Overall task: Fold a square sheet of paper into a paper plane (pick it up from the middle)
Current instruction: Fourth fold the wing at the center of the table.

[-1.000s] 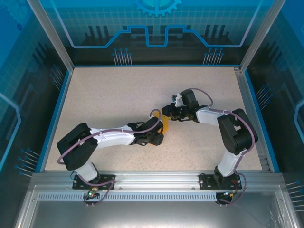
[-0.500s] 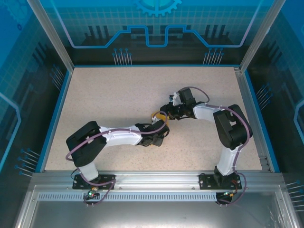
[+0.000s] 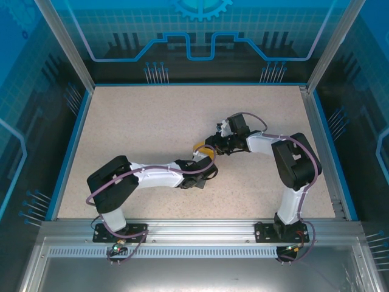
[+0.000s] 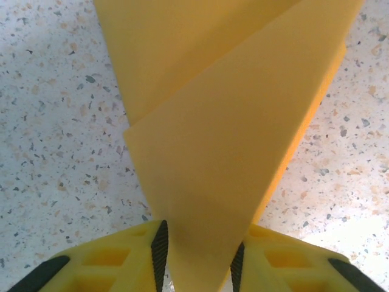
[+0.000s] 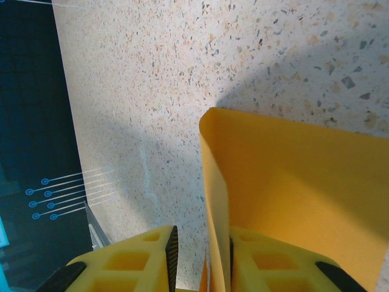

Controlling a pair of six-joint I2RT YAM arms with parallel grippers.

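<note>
The orange-yellow sheet of paper (image 4: 231,121), folded into layered tapering panels, is between both grippers near the table's middle (image 3: 200,146). The arms hide most of it from above, so I cannot tell if it has the paper plane's outline. My left gripper (image 4: 198,258) is closing on its narrow end, which fills the gap and touches both pads. In the right wrist view a folded edge of the paper (image 5: 292,194) lies against one pad of my right gripper (image 5: 200,255). The other pad stands apart, with table showing through. From above, the left gripper (image 3: 205,161) and the right gripper (image 3: 214,148) almost meet.
The speckled table (image 3: 140,121) is bounded by a blue rim and a metal frame. A dark blue wall panel (image 5: 30,121) lies beyond its edge. Both arm bases sit at the near edge.
My left arm has stretched further toward the right gripper and its jaws have narrowed onto the paper. The right gripper has shifted slightly left, and less paper shows from above.
</note>
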